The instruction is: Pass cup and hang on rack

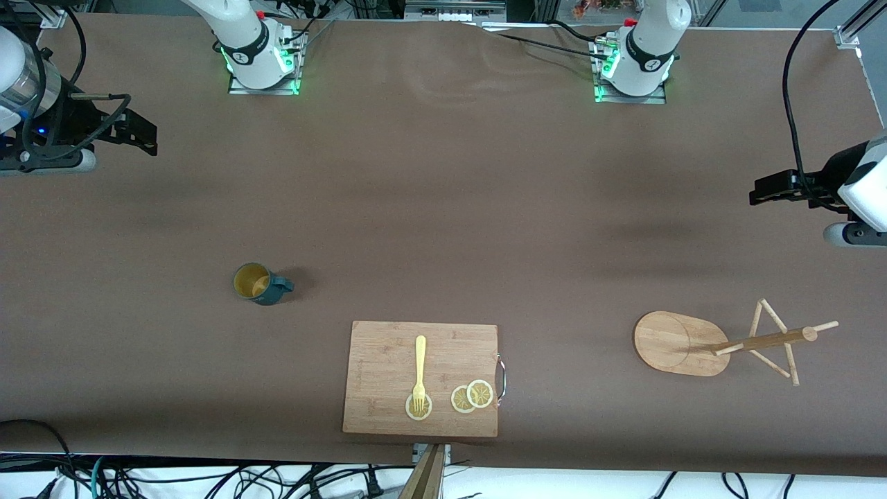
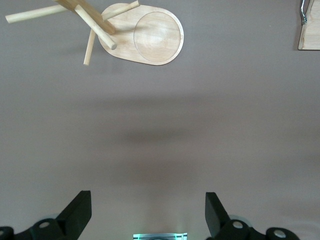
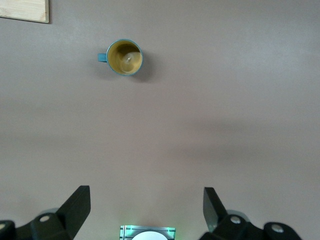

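- Starting at the right arm's end, we see the right gripper (image 3: pixel 145 210) waiting, jaws spread and empty, above bare tabletop (image 1: pixel 443 208).
- We find the cup (image 1: pixel 258 283) upright, untouched, so we judge the pickup comes first.
- We see the cutting board (image 1: pixel 388 360) nearer the front camera.
- We note the rack (image 1: pixel 682 343) at the left arm's end.
- We see the left gripper (image 2: pixel 148 212) spread, empty.

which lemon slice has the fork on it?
The lone lemon slice nearest the front camera, at the cutting board's edge: the yellow fork's tines rest on it. The other two slices overlap each other near the board's metal handle, untouched by the fork.
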Controlling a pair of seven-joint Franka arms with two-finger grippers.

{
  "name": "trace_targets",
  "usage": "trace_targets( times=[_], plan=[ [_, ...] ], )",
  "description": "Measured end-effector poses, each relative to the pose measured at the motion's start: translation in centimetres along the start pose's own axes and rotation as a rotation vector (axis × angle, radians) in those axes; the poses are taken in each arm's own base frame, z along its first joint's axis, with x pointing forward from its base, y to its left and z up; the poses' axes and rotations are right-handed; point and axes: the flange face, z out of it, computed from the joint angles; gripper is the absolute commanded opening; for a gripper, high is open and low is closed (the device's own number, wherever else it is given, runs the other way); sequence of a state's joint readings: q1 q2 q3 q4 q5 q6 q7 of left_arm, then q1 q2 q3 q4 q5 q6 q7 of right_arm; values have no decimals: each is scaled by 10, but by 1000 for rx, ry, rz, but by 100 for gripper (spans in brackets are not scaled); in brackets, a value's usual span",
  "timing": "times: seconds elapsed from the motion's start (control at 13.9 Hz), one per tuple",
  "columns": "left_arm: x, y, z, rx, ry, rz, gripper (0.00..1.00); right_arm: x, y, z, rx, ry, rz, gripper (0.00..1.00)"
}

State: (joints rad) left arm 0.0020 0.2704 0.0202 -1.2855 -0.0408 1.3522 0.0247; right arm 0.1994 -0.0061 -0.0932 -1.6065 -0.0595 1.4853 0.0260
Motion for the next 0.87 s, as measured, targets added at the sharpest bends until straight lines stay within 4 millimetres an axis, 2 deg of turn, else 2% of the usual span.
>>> trace_targets(
  times=[0.87],
  plan=[
    [0,0,-2,1,5,0,100,2,-1,-2,2,20,7,100]
  ],
)
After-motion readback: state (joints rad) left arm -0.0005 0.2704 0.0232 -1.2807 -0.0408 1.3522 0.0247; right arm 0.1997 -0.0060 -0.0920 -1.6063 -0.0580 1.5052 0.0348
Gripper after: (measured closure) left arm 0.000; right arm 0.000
